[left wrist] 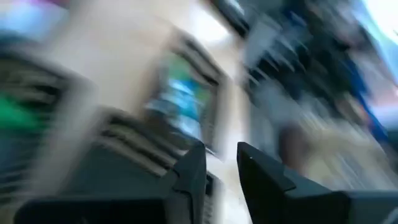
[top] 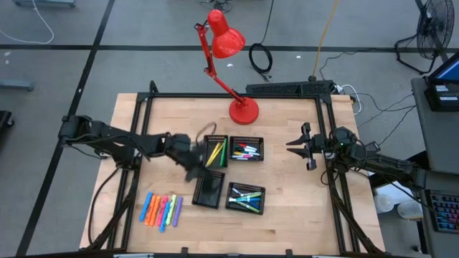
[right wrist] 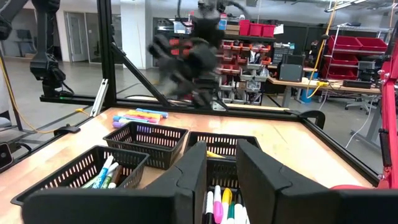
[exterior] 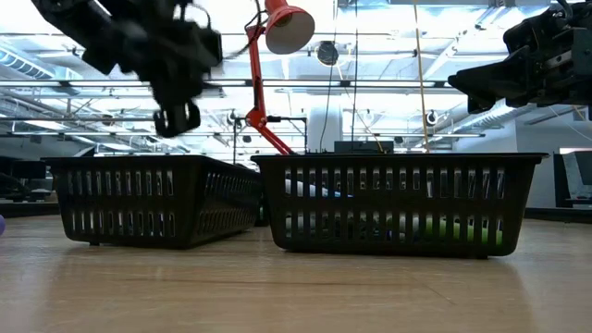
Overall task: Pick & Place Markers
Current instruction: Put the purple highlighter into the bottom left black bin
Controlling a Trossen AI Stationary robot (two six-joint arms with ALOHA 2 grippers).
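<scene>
While right hand (top: 302, 145) is parked open at tabletop (top: 287, 215) edge, left hand (top: 192, 159) is seen above trays (top: 237, 174), fingers nearly closed, nothing held.

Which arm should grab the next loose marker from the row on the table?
Probably left. The left gripper hovers over the trays near the loose markers; the right gripper waits at the far right edge.

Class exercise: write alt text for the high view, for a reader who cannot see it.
Four black mesh trays, three holding markers and one empty, sit mid-table; the left gripper hovers beside them, the right gripper waits apart. Loose neon highlighters lie on the table's near-left part.
</scene>
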